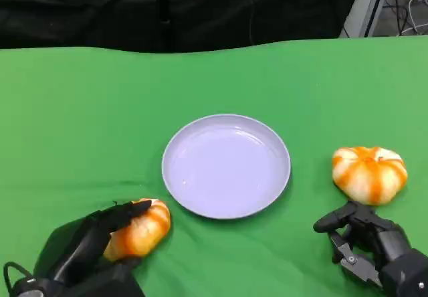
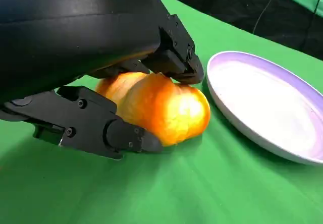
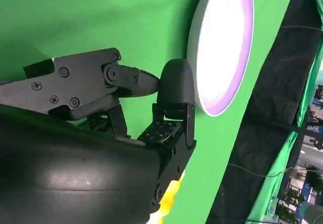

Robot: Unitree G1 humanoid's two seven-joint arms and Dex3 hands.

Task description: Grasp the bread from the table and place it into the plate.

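An orange-glazed bread roll (image 1: pixel 144 229) lies on the green cloth just left of the lilac plate (image 1: pixel 226 165). My left hand (image 1: pixel 87 247) is open around it: in the left wrist view one finger (image 2: pixel 174 57) is on top of the roll (image 2: pixel 166 108) and another (image 2: pixel 101 128) sits against its lower side. The plate (image 2: pixel 267 103) is a short gap from the roll. A second, striped roll (image 1: pixel 369 173) lies right of the plate. My right hand (image 1: pixel 364 240) sits just in front of it, fingers closed, holding nothing.
The green cloth (image 1: pixel 80 123) covers the whole table up to a dark backdrop at the far edge. In the right wrist view the right hand (image 3: pixel 126 113) has the plate (image 3: pixel 222 42) beyond it and a sliver of the striped roll (image 3: pixel 169 196) by its shell.
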